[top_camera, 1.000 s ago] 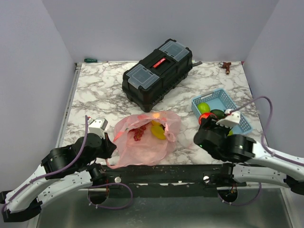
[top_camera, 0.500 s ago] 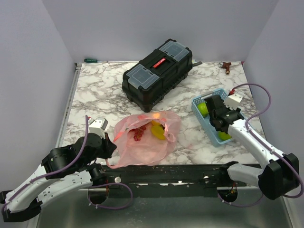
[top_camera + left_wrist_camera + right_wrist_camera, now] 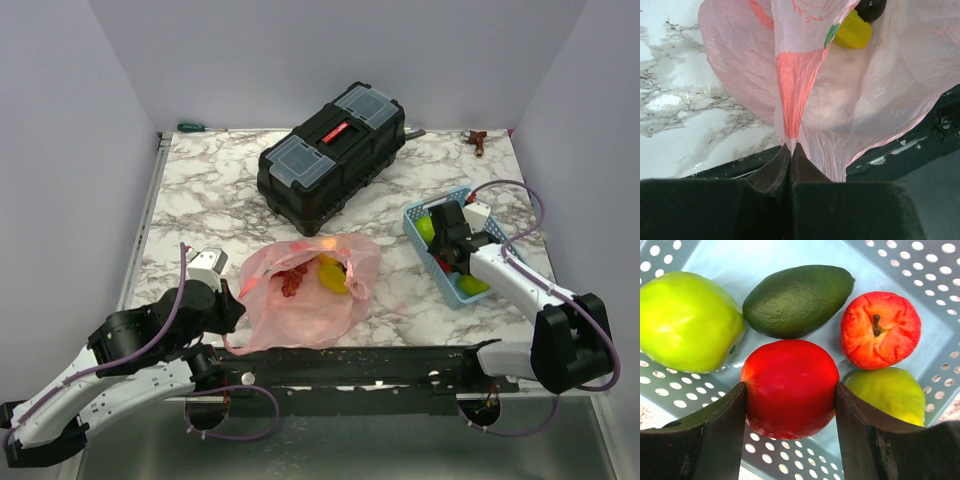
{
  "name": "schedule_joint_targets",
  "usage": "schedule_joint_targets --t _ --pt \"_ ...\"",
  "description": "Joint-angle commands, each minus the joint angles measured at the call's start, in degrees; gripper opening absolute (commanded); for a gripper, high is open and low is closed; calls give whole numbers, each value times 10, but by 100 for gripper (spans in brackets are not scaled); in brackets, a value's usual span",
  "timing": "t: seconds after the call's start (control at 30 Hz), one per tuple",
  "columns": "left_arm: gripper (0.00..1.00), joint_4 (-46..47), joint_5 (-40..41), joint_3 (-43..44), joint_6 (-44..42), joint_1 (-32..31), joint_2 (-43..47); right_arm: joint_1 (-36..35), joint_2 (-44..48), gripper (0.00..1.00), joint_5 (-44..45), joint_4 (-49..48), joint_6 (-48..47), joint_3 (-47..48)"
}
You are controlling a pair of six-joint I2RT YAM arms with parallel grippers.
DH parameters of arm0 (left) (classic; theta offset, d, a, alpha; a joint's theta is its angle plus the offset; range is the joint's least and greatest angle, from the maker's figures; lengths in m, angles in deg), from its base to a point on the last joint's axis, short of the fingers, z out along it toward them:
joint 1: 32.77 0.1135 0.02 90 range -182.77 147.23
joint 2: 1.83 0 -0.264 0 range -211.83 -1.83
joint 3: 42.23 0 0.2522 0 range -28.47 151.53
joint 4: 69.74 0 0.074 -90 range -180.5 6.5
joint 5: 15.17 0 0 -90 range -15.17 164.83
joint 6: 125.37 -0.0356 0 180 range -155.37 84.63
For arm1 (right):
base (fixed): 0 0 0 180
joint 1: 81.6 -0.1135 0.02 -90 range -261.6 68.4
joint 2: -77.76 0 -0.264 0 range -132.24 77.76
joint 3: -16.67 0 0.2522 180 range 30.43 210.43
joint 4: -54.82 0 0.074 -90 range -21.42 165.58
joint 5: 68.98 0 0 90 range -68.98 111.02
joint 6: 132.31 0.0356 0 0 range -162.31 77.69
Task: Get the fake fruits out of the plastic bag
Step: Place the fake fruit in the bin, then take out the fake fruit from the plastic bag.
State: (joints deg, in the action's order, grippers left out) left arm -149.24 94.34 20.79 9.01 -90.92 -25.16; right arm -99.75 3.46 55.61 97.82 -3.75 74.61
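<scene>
The pink plastic bag [image 3: 305, 295] lies at the front middle of the table. My left gripper [image 3: 233, 300] is shut on a bunched fold of the bag [image 3: 865, 100] at its left edge; the gripper's tips [image 3: 791, 146] pinch the film. Inside the bag are a yellow fruit [image 3: 332, 275], also in the left wrist view [image 3: 852, 31], and a dark grape bunch [image 3: 292, 282]. My right gripper [image 3: 447, 250] is shut on a glossy red fruit [image 3: 790, 390], both fingers touching it, inside the light blue basket [image 3: 470, 203].
The basket [image 3: 920, 270] holds a green apple [image 3: 685, 322], a dark avocado [image 3: 797, 300], a red-orange fruit [image 3: 880, 330] and a yellow-green fruit [image 3: 890, 395]. A black toolbox [image 3: 335, 150] stands behind the bag. A screwdriver [image 3: 195, 127] and a small brown object [image 3: 478, 140] lie at the back edge.
My right arm has come down into the blue basket, carrying the red fruit. The left arm and the bag have not moved.
</scene>
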Motion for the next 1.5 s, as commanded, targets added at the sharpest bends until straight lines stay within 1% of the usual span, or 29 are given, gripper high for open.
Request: schedule_joint_targets --t 0.0,0.03,0.13,0.33,0.4,0.47,0.5,0.67,0.8,0.9,1.0,1.13,1.2,1.33,1.4,1.47 --pt "0 5 1 -4 -7 -1 -10 2 -5 34 -31 -32 -12 -7" --pt "0 5 0 -5 -9 -1 -11 2 -3 35 -35 -35 -12 -11" --pt "0 5 0 -5 -9 -1 -8 2 0 45 -38 -41 -16 -18" --pt "0 7 0 -6 -9 -1 -1 2 9 74 -35 -37 -19 -17" --pt "0 7 0 -5 -9 -1 0 3 16 82 -38 -36 -20 -18" --pt "0 7 0 -6 -9 -1 0 2 27 88 -41 -32 -20 -19" --pt "0 7 0 -6 -9 -1 0 2 34 89 -45 -31 -22 -19" --pt "0 6 -1 -6 -9 -1 -1 3 98 90 -78 -21 -38 -21" --pt "0 6 -1 -6 -9 -1 0 3 167 90 -124 -10 -55 -14" --pt "0 6 0 -5 -9 -1 -2 2 223 90 -214 -19 -48 -10" --pt "0 5 1 -6 -8 -1 -6 2 256 90 -304 -45 -20 -10" --pt "0 4 1 -5 -8 -1 -7 -3 264 90 -451 -143 37 -44" --pt "0 5 1 -6 -8 -1 -7 -35 263 90 -452 -171 57 -46" --pt "0 6 0 -6 -9 -1 -8 -109 257 91 -447 -217 88 -15" --pt "0 6 0 -6 -9 -1 -10 -157 236 90 -449 -246 104 7" --pt "0 5 0 -5 -9 -1 -13 -232 210 90 -414 -251 102 37"
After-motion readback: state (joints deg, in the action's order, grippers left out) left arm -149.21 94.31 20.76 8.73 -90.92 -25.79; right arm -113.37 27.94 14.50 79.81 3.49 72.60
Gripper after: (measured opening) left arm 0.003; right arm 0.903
